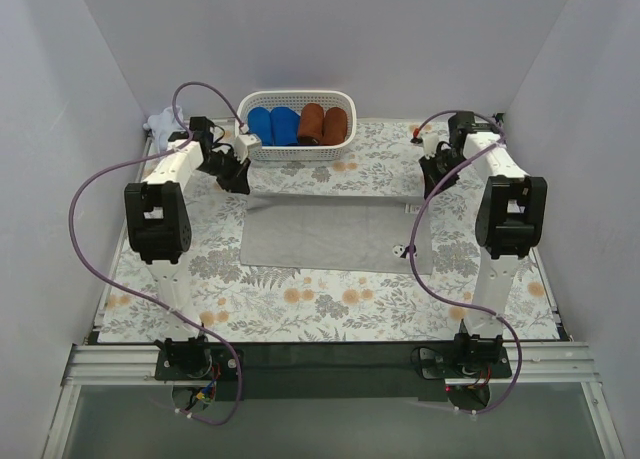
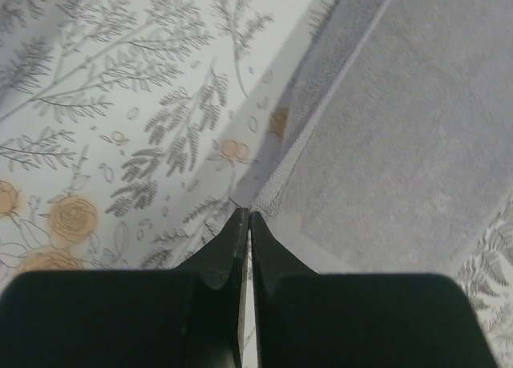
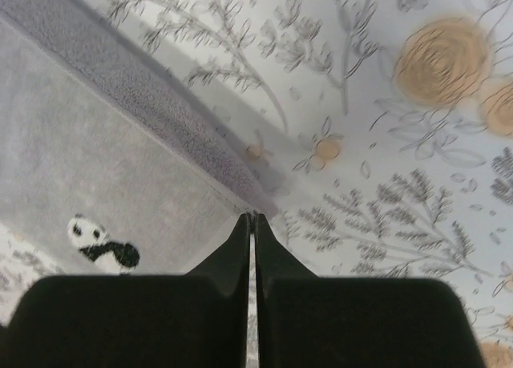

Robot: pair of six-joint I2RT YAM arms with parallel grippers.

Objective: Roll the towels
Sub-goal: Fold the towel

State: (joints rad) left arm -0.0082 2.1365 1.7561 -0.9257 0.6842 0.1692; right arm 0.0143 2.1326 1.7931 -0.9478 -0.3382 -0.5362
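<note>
Count: you have two towels on the table. The grey towel (image 1: 330,234) lies spread in the middle of the floral tablecloth (image 1: 300,304), its far edge lifted between the grippers, long side running left to right. The pale lavender towel (image 1: 160,125) sits bunched at the far left corner, well apart from the first. There is one white basket (image 1: 300,153) at the far centre, just beyond the grey towel's far edge. It holds four rolled cloths side by side: two bright blue rolls (image 1: 272,126) on the left and two rust-brown rolls (image 1: 324,125) on the right. Your left gripper (image 1: 237,182) is at the grey towel's far left corner and your right gripper (image 1: 432,184) is at its far right corner. In each wrist view the fingers (image 2: 228,248) are pressed together with no gap, and the towel's corner meets the tips. The hem beside each corner throws a shadow on the tablecloth, so it reads as a pinch on the corner. A small panda patch (image 3: 104,244) shows on the towel near the right gripper. Purple cables (image 1: 75,209) loop out from both arms. The left gripper is close to the basket's near left end but not touching it.
</note>
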